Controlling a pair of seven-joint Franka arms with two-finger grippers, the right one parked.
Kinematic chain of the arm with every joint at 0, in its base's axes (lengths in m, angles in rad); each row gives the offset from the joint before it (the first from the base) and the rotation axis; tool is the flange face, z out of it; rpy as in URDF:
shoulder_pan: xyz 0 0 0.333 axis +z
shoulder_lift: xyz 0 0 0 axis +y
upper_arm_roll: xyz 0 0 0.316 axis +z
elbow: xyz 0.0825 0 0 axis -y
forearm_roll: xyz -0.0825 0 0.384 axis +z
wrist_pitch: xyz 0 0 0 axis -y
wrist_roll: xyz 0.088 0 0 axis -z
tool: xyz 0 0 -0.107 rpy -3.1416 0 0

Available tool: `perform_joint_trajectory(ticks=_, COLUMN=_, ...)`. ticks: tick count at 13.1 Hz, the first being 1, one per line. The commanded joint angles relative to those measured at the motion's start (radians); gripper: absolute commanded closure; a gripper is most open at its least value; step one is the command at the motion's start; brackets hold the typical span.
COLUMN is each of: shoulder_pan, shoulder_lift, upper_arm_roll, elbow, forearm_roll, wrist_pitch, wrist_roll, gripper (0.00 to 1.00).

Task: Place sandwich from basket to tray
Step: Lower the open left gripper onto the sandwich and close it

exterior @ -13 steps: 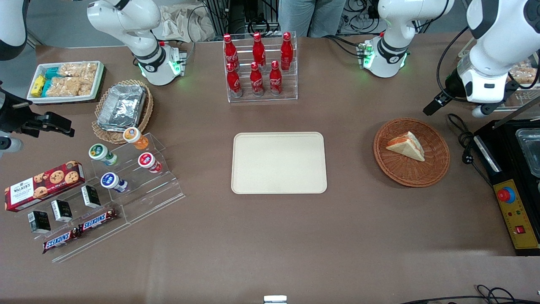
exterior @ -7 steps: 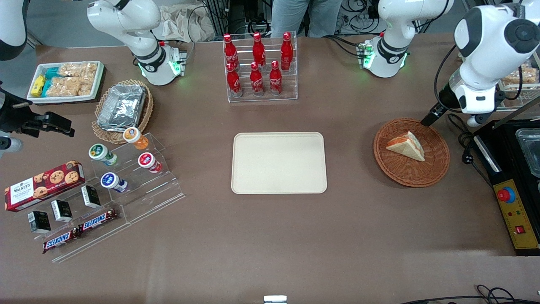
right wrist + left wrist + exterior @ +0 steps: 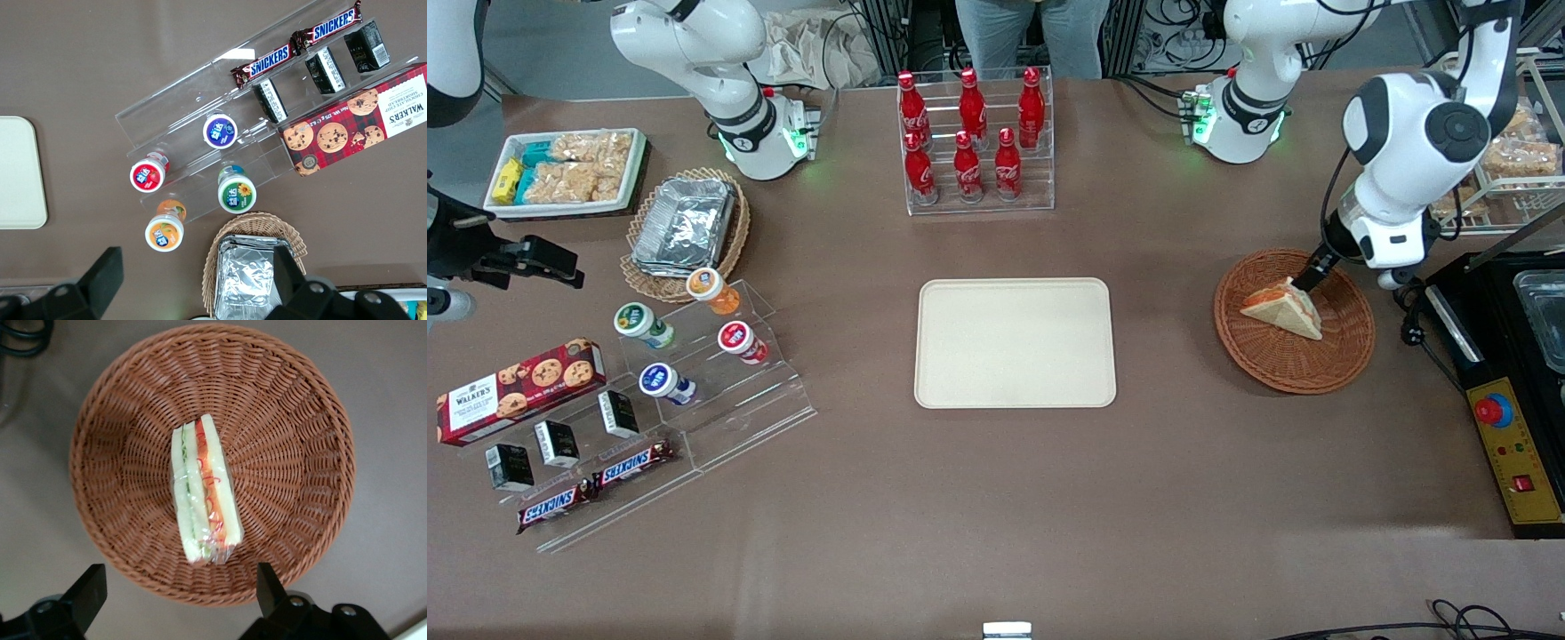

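sandwich (image 3: 1283, 308): triangular wedge in clear wrap, lying in the basket (image 3: 1343, 356), right of centre in the front view. orange-red and green filling shows at the cut edge in the left wrist view (image 3: 203, 490).

basket: round brown wicker, on the counter (image 3: 996, 498), toward the working arm's end. seen from above in the left wrist view (image 3: 300, 440), sandwich near its middle.

tray (image 3: 1015, 342): cream rectangle, centre of the front view, bare, well apart from the basket.

tool (image 3: 1313, 269): above the basket's upper rim in the front view, just beside the sandwich's upper corner. in the left wrist view (image 3: 180, 593) the two fingers (image 3: 90, 590) stand spread wide, one to each side of the sandwich's near end, holding nothing.

other items: rack of red bottles (image 3: 971, 133) at upper centre; foil containers (image 3: 685, 222) in a pale basket at upper left; white tray of snacks (image 3: 565, 169) at far upper left; clear stand with small cups (image 3: 694, 342), cookie box (image 3: 516, 391) and snickers bars (image 3: 596, 484) at lower left.
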Motion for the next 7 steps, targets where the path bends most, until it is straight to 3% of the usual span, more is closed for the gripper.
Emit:
perform_joint_trajectory(ticks=1, shoulder_pan=0.012, shoulder_lift=0.076, upper_arm_roll=-0.007, elbow=-0.004, forearm_roll=0.011, wrist_pitch=0.091, wrist_roll=-0.037, gripper=0.0)
perform_joint_trajectory(ticks=7, shoulder_pan=0.009, shoulder_lift=0.201, upper_arm_roll=-0.008, elbow=-0.003, forearm_roll=0.011, wrist_pitch=0.212, wrist_roll=-0.095, gripper=0.0)
